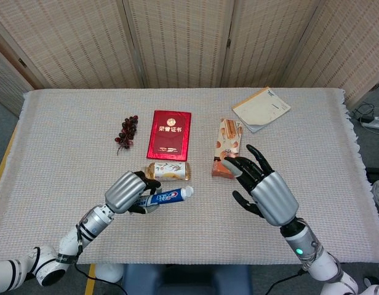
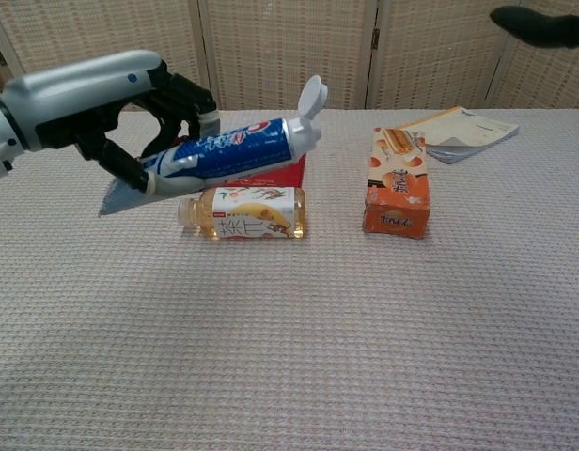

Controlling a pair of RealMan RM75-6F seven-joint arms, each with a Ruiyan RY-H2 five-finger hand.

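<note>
The left hand grips a toothpaste tube, cap flipped up, above the bench; a tea bottle lies just beyond. The right hand hovers empty, fingers spread, near the biscuit box.

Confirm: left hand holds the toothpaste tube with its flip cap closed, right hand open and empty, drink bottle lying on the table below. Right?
Not quite. The cap on the toothpaste tube is flipped open, standing up from the nozzle, as the chest view shows. The rest holds: the left hand holds the tube, the right hand is open and empty, and the drink bottle lies on the table below.
</note>
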